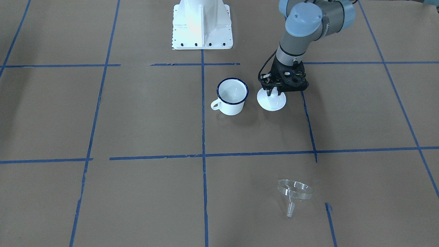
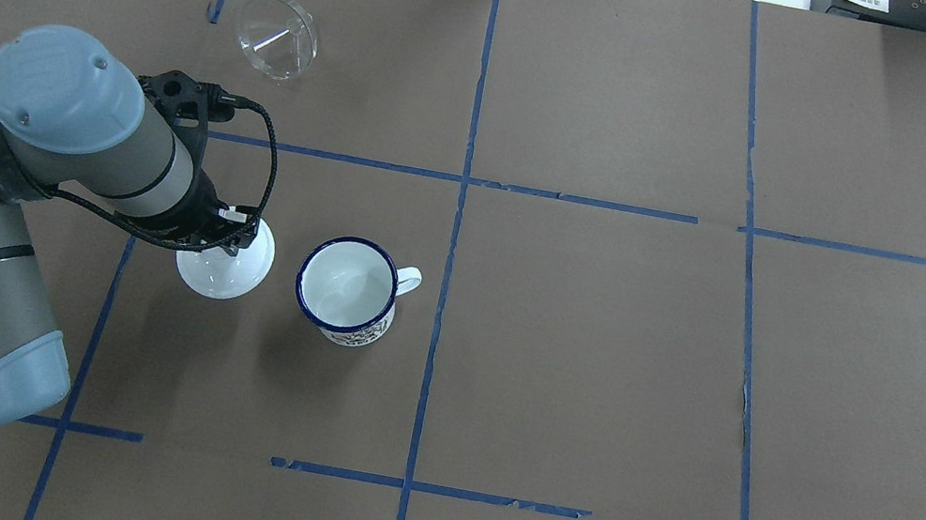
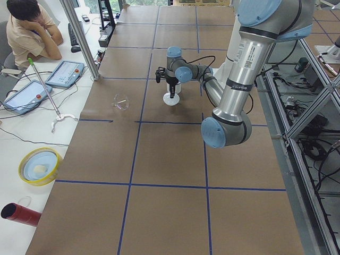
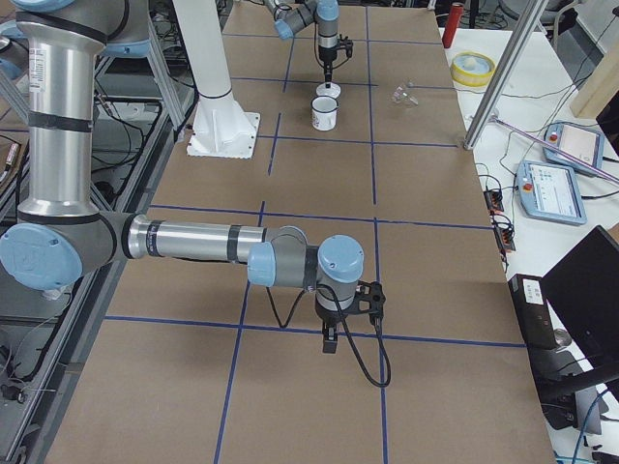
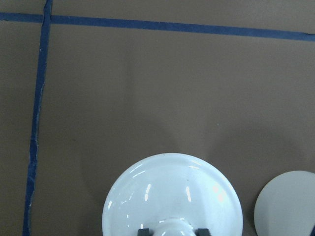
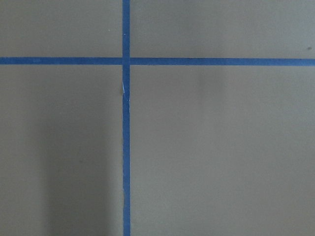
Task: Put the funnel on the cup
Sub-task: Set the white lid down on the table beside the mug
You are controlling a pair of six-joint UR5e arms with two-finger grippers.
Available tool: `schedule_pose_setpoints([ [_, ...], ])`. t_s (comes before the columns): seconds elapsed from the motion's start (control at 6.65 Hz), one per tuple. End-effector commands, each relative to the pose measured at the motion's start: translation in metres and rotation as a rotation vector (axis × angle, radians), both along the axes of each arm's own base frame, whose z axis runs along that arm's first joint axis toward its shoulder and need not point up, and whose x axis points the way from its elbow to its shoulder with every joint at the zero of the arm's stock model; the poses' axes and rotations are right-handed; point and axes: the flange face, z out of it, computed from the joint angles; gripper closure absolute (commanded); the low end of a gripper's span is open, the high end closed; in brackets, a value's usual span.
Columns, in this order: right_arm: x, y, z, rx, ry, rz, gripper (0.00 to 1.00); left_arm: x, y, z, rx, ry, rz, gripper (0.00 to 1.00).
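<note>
The clear funnel [image 1: 295, 192] lies on its side on the brown paper, far from the robot; it also shows in the overhead view [image 2: 276, 37]. The white mug with the dark blue rim [image 1: 232, 96] stands upright and empty mid-table [image 2: 348, 286]. My left gripper [image 1: 272, 92] points down beside the mug, shut on the knob of a round white lid [image 1: 274, 103] that it holds above the table. In the left wrist view its fingertips [image 5: 143, 230] press the knob of the lid [image 5: 172, 191]. My right gripper [image 4: 329, 340] hangs over bare paper far from these; whether it is open I cannot tell.
The white robot base [image 1: 202, 25] stands behind the mug. Blue tape lines [image 2: 459, 202] divide the paper into squares. A yellow bowl [image 3: 40, 166], a red tube [image 3: 18, 212], tablets and a seated person [image 3: 29, 26] are off the table's far side.
</note>
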Motion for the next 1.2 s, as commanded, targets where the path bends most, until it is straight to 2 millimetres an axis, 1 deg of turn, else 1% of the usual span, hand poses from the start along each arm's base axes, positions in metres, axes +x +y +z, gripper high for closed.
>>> schedule_pose_setpoints([
  [0.0, 0.000, 0.000, 0.000, 0.000, 0.000, 0.000, 0.00, 0.010, 0.007, 0.009, -0.006, -0.010, 0.019, 1.00],
  [0.15, 0.000, 0.000, 0.001, -0.001, 0.000, 0.000, 0.00, 0.016, 0.010, 0.016, -0.013, -0.021, 0.029, 1.00],
  [0.75, 0.000, 0.000, 0.000, 0.000, 0.000, 0.000, 0.00, 0.026, 0.013, 0.026, -0.023, -0.039, 0.042, 1.00],
  [0.9, 0.000, 0.000, 0.000, 0.000, 0.000, 0.000, 0.00, 0.027, 0.012, 0.026, -0.025, -0.039, 0.043, 0.82],
  [1.05, 0.000, 0.000, 0.000, 0.000, 0.000, 0.000, 0.00, 0.027, 0.012, 0.026, -0.025, -0.038, 0.042, 0.46],
])
